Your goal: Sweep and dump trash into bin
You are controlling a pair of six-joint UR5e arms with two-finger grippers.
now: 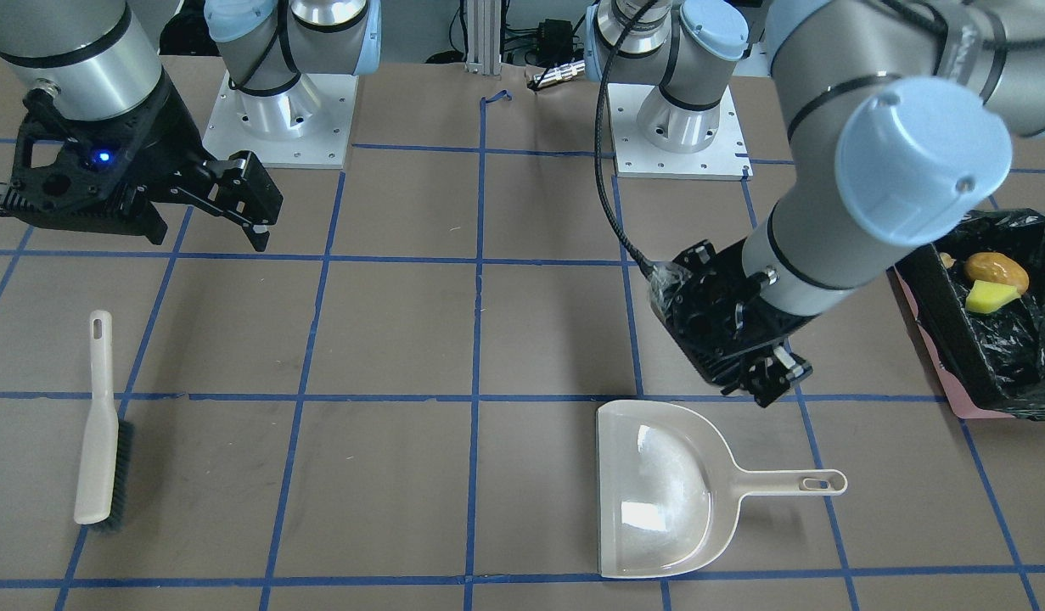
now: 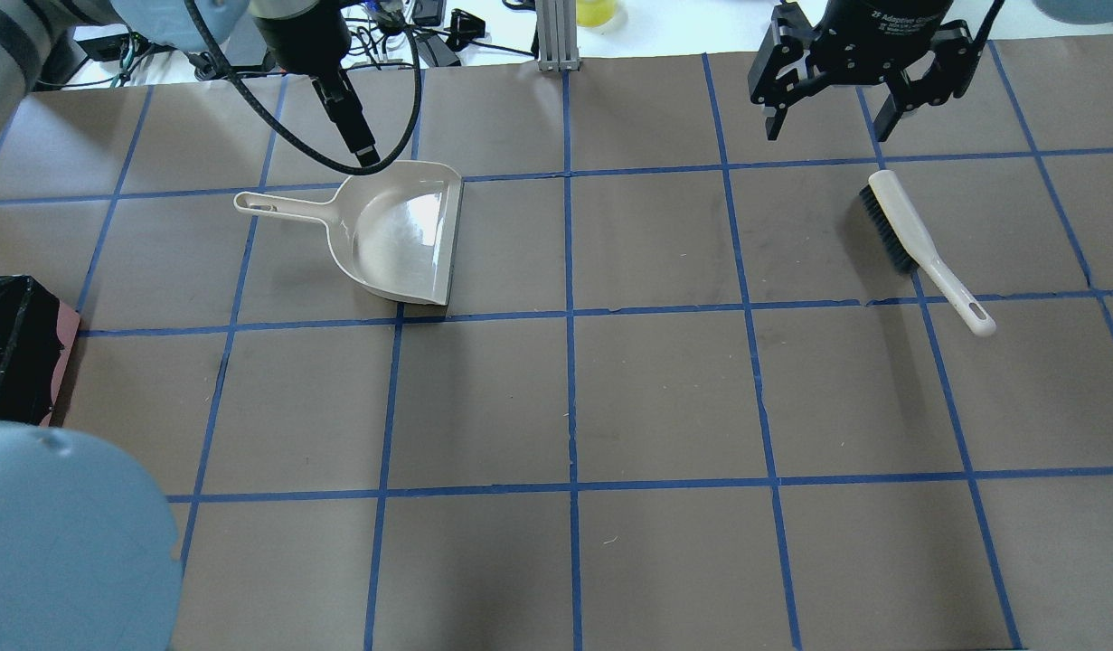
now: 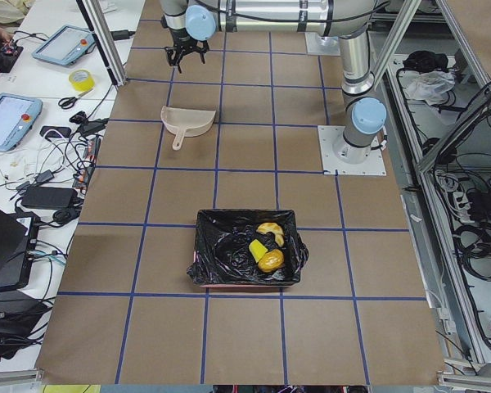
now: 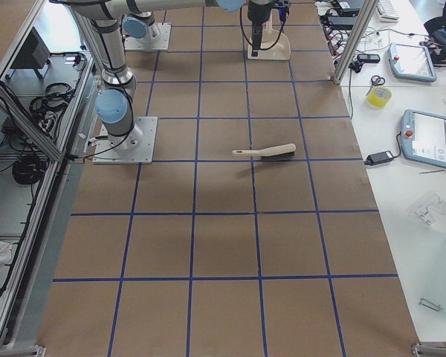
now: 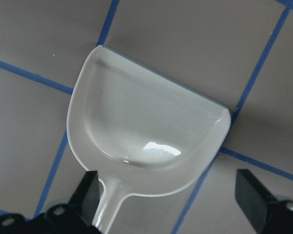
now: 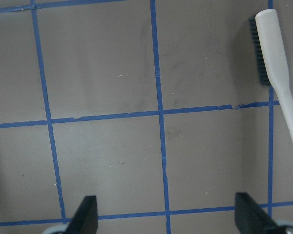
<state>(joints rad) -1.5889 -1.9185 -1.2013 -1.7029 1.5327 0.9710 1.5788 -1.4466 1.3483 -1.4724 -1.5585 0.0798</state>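
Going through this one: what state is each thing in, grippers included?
dustpan: empty, flat on the table, not held.
brush: lying on the table, not held.
bin: upright, open-topped, holding trash.
trash: inside the bin.
left gripper: open, empty, above the dustpan.
right gripper: open, empty, near the brush.

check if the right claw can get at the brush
Probably yes: the right claw hangs open close by the brush, which lies flat with nothing on or against it.
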